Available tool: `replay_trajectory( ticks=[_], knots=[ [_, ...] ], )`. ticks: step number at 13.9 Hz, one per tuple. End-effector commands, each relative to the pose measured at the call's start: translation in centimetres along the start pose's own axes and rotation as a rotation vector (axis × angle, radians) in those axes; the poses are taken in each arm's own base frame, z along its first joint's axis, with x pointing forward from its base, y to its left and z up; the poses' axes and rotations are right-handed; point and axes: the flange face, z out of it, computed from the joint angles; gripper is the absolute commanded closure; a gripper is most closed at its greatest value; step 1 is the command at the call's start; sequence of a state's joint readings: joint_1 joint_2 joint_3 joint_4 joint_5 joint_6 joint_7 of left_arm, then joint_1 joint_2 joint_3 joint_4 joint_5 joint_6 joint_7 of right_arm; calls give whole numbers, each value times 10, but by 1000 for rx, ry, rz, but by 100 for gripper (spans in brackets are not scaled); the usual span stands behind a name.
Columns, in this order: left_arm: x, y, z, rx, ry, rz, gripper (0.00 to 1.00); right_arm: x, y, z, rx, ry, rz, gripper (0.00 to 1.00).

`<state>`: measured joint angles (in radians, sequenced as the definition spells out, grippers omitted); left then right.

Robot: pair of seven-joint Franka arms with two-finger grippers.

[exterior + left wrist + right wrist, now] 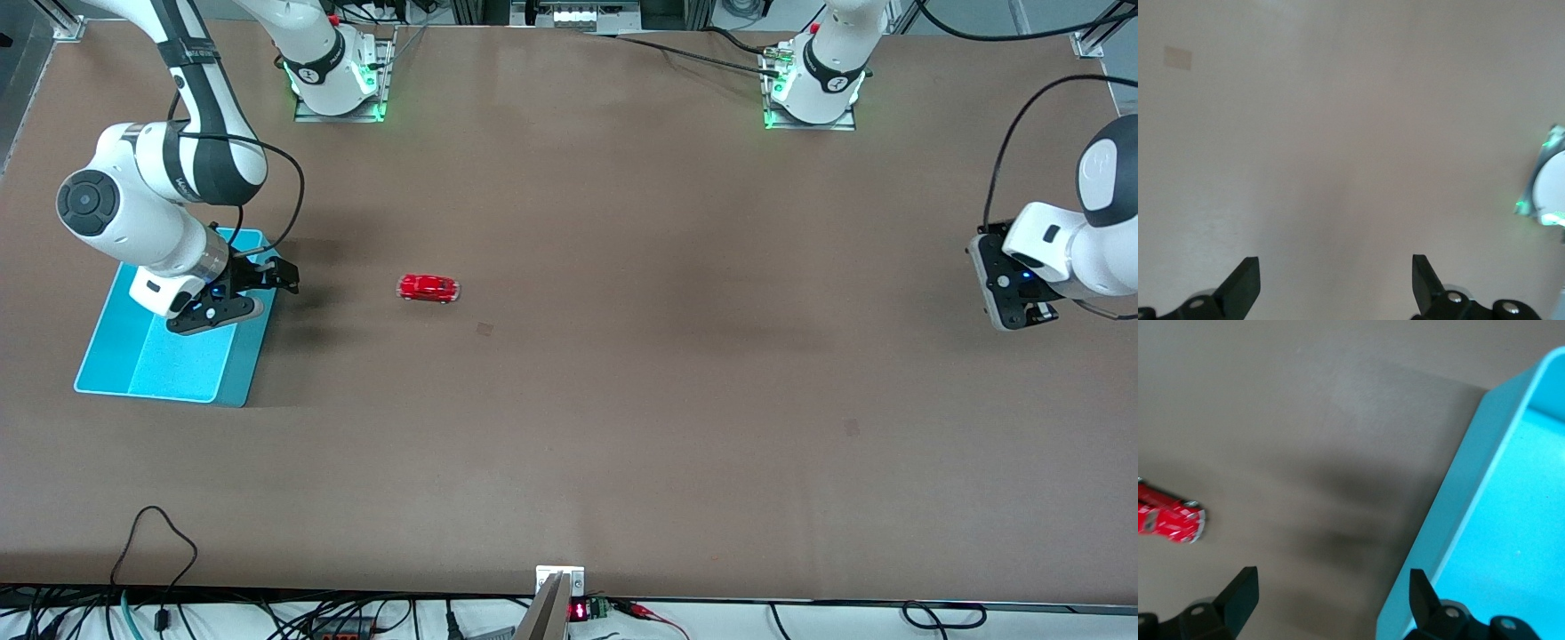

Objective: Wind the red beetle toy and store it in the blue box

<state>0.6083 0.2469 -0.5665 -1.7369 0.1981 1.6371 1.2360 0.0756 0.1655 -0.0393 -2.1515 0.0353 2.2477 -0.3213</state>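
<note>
The red beetle toy [428, 288] stands on the brown table, between the blue box and the table's middle. It also shows in the right wrist view [1170, 518]. The blue box [107, 356] lies at the right arm's end of the table; its wall shows in the right wrist view [1458, 493]. My right gripper [276, 276] is open and empty, over the box's edge that faces the toy [1328, 593]. My left gripper [1036, 313] is open and empty over bare table at the left arm's end [1335, 280], where that arm is moving.
Both arm bases [338, 76] [813, 84] stand along the table's edge farthest from the front camera. Cables and a small clamp [560, 587] run along the nearest edge. The left arm's base also shows in the left wrist view [1546, 190].
</note>
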Motion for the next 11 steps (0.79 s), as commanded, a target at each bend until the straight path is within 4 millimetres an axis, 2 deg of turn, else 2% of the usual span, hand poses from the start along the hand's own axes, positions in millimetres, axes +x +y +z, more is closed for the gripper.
replay_trajectory(
  ticks=[1,3,6,7,9,11],
  knots=[
    [14,16,-20,-35,-41,-78,0,-7,-14,-10,25,-30,-125,0],
    [36,31,-42,-38,-56,-104,0,-17,-28,-1,35,-58,-154,0],
    [51,44,-58,-44,-57,-164,0,-26,-42,3,38,-72,-190,0],
    [62,51,-68,-26,-55,-178,0,-31,-46,7,40,-77,-208,0],
    [77,66,-89,-19,-67,-237,0,-36,-49,19,30,-53,-296,0],
    [81,72,-91,-43,-74,-330,0,-44,-69,42,3,2,-418,0]
  ],
)
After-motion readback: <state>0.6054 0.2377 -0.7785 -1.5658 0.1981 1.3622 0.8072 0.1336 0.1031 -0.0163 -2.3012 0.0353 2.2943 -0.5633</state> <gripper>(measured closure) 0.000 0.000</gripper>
